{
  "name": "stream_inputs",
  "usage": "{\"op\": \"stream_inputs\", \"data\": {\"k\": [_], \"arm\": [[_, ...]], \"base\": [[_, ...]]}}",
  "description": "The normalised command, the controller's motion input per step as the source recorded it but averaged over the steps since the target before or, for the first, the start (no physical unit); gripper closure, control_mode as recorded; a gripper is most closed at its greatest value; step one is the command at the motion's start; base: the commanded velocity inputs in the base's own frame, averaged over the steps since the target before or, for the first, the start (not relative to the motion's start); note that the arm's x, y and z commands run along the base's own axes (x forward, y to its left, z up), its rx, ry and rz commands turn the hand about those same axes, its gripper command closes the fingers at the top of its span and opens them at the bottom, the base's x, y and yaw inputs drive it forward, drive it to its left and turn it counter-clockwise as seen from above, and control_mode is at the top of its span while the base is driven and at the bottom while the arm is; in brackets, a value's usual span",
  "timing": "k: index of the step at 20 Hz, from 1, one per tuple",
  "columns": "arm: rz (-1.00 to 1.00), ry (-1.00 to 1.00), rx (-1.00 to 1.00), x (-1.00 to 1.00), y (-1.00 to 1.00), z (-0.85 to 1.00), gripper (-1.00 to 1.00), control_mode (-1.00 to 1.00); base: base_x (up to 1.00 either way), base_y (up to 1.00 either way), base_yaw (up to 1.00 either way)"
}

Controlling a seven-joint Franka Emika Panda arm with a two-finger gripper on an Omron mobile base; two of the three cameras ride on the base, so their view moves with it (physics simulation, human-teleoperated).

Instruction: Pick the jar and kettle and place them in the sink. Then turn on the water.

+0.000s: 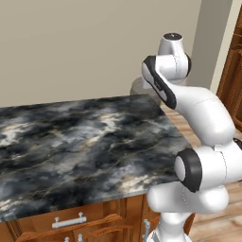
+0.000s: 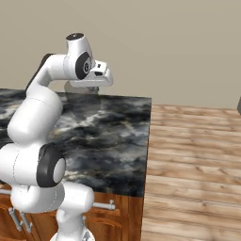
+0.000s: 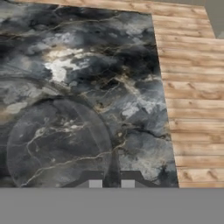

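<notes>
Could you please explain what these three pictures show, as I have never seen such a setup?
It is a rendered kitchen. The white robot arm with dark joints stands at a black-and-grey marbled stone counter over brown wooden drawers, beside a plank floor. Two pictures come from cameras behind the arm, left and right. The third looks down from the hand; its two dark fingers rise at the bottom. Beyond them, over the counter, shows a pale see-through round shape, perhaps a jar. The fingers hold it.

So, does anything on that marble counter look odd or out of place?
One thing: a faint see-through round object hangs from the fingers above the marble countertop; the veining shows through it. Nothing looks spilled.
</notes>
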Motion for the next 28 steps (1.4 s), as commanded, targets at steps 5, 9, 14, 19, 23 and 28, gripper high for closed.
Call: {"op": "stream_inputs", "data": {"k": [5,9,14,19,23,28], "arm": [[0.00,0.05,0.00,-0.30,-0.01,0.00,1.00,-1.00],[0.00,0.16,0.00,-0.39,0.00,0.00,1.00,-1.00],[-0.01,0.22,0.00,-0.42,0.01,0.00,1.00,-1.00],[0.00,0.10,0.00,-0.22,0.00,-0.11,1.00,-1.00],[0.00,0.00,0.00,-0.07,-0.04,-0.24,1.00,-1.00],[0.00,0.00,0.00,0.00,-0.02,-0.04,1.00,-1.00]], "base": [[0.00,0.00,0.00],[0.00,0.00,0.00],[0.00,0.00,0.00],[0.00,0.00,0.00],[0.00,0.00,0.00],[0.00,0.00,0.00]]}}
